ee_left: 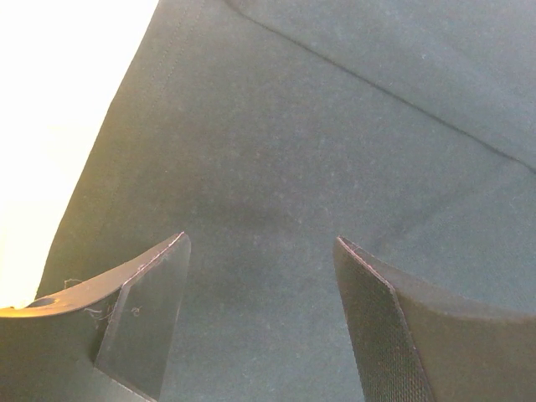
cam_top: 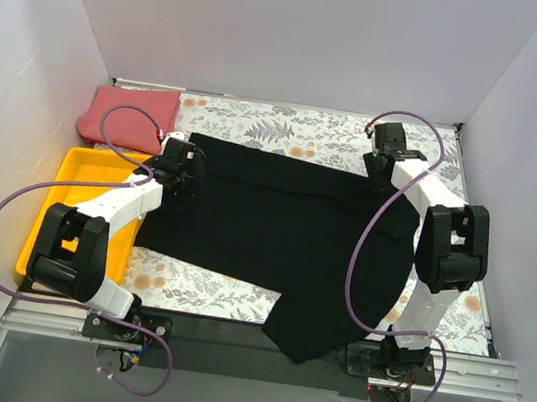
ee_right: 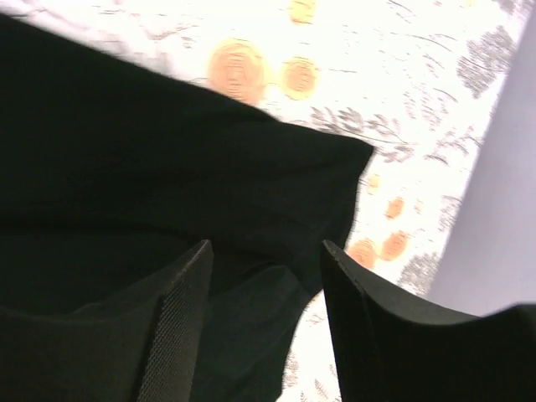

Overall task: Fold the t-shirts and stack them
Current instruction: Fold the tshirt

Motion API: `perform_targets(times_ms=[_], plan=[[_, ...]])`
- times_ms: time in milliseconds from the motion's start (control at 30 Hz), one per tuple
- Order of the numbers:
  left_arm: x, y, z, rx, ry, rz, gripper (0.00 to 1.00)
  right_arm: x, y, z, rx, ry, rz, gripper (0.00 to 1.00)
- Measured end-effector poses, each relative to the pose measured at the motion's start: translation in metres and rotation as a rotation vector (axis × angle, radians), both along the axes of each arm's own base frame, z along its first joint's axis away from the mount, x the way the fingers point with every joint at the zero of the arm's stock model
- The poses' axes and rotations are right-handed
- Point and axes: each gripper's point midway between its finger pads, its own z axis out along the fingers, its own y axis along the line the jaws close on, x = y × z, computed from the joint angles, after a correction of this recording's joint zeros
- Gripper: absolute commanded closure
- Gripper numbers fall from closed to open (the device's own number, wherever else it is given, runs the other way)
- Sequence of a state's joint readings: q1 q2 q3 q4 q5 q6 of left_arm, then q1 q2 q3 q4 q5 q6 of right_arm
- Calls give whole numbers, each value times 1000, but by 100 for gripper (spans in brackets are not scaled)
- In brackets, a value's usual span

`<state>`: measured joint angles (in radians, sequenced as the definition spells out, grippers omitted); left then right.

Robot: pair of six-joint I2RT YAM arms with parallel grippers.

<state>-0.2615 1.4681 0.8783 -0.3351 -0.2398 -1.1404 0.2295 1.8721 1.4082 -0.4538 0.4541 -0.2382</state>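
The black t-shirt (cam_top: 274, 232) lies spread over the floral cloth, one part hanging toward the near edge. The coral-red t-shirt (cam_top: 128, 115) lies folded at the back left. My left gripper (cam_top: 184, 170) is open over the black shirt's left edge; the left wrist view shows black fabric (ee_left: 318, 151) between its spread fingers (ee_left: 151, 310). My right gripper (cam_top: 387, 168) is open over the shirt's far right corner; the right wrist view shows that black corner (ee_right: 251, 184) below its fingers (ee_right: 180, 310).
A yellow tray (cam_top: 68, 186) sits at the left, partly under my left arm. The floral cloth (cam_top: 309, 131) covers the table. White walls stand on three sides. Purple cables loop off both arms.
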Motion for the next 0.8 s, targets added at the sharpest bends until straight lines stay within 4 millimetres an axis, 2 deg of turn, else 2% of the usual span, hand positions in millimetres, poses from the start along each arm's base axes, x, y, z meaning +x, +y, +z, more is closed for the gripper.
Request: perform_targets(times_ms=[100,300,400,433,800], plan=[[0,0,-1,-2,2,-1,32,-9,18,-3,46,21,53,44],[-1,-2,-3,-7,12,-8,32,-51,64,-21,87,104,209,52],[-1,-2,-5,-8,15,-10,32,-62,67,-33,82,146,239,53],[-1,-2,-5,-8,15,-10,32,-64,66,-35,77,154,244,57],[-1,-3,-5,-9,16,-15,32,-71,73,-64,11,241,329,62]])
